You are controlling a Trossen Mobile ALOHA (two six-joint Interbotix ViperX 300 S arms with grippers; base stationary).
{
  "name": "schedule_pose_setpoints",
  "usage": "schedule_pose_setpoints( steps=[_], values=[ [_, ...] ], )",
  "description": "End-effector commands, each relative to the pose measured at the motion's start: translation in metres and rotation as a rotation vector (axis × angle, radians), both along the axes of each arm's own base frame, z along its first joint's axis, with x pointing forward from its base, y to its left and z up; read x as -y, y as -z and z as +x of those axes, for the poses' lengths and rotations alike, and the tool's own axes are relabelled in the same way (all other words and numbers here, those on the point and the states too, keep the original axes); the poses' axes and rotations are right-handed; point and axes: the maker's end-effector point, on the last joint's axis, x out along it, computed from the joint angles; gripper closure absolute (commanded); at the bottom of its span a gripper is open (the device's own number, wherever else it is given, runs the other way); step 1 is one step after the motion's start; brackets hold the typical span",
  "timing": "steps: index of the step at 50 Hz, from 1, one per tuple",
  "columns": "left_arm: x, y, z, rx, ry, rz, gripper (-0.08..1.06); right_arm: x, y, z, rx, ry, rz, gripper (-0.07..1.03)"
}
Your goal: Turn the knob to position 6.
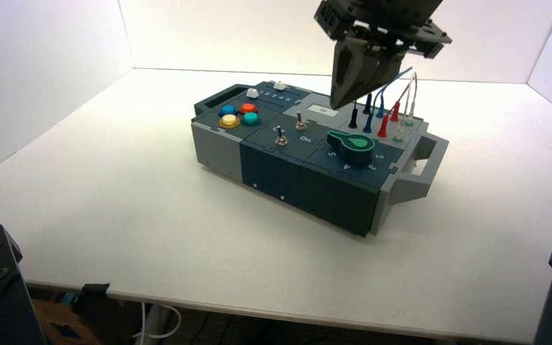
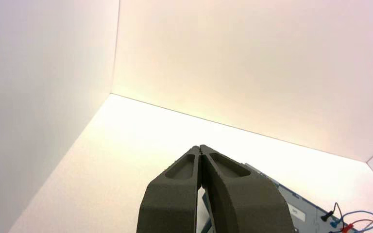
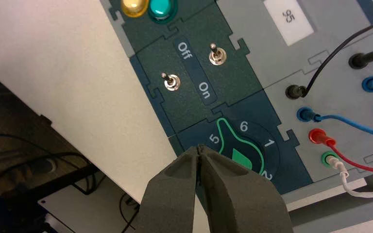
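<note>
Table (image 1: 100, 187), closed right gripper (image 3: 199, 147) above box (image 1: 268, 169)

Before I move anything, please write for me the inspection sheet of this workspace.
Surface: pale table, holding the box.
Job's things: dark-green knob, pointer between 5 and 6.
Clutter: dark piece at the table's near edge.
Grippers: right gripper shut, above the box near the knob; left gripper shut, idle, back from the box.
Cables: black, blue, red and white wires plugged into the box.
Surroundings: pale walls.
</note>
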Motion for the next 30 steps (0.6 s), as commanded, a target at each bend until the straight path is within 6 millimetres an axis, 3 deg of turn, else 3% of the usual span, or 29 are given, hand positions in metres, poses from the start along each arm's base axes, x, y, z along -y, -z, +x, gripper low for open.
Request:
schedule_pose_setpoints(
  steps=[1,30],
  values=[
    [0.001,-0.005,0.001,0.009,0.002,-0.005,1.01,-0.007,-0.005,0.006,0.016,-0.002,0.015,0.99],
    [0.001,-0.005,0.001,0.01,0.002,-0.007,1.01,-0.012,0.017,0.013,-0.038,-0.003,-0.025,0.98]
  ],
)
